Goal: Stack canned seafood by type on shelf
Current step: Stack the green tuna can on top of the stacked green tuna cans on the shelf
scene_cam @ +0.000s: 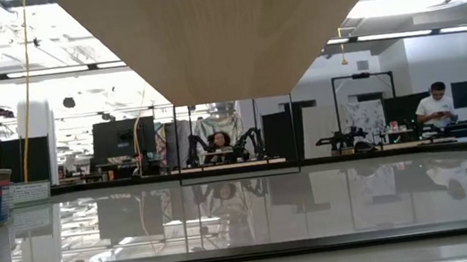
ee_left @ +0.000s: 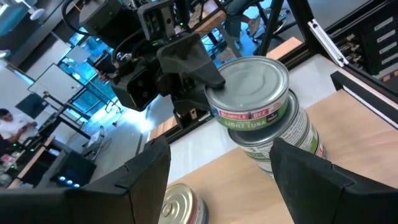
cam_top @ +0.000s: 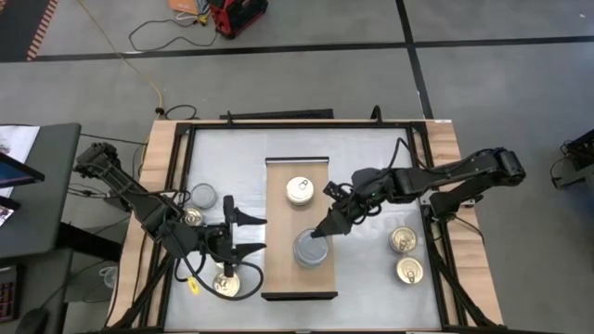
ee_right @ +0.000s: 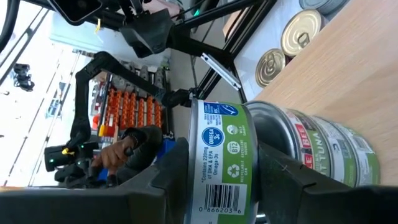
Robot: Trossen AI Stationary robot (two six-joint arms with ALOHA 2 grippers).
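Item: shelf (cam_top: 278, 199), light-wood board on the white table, taken as landmark.

Stock on shelf: one gold-lidded tin (cam_top: 299, 190) toward its far end; a stack of silver-lidded tuna tins (cam_top: 310, 248) toward its near end, the top tin (ee_left: 252, 87) sitting skewed on the one below (ee_left: 283, 134).

Stock off shelf: two gold-lidded tins (cam_top: 405, 255) right of the shelf; a grey-lidded tin (cam_top: 202, 196) and gold-lidded tins (cam_top: 225, 281) left of it.

Right gripper (cam_top: 320, 234): arm reached in from the shelf's right, fingers either side of the top tuna tin, jaws partly parted; whether it gripped or had let go could not be told.

Left gripper (cam_top: 243, 235): arm held high left of the shelf, fingers spread wide and empty, pointed at the stack.

Risk, judged: the off-centre top tin could slide or tip off if the fingers dragged it on withdrawal, and might knock the stack along the shelf.
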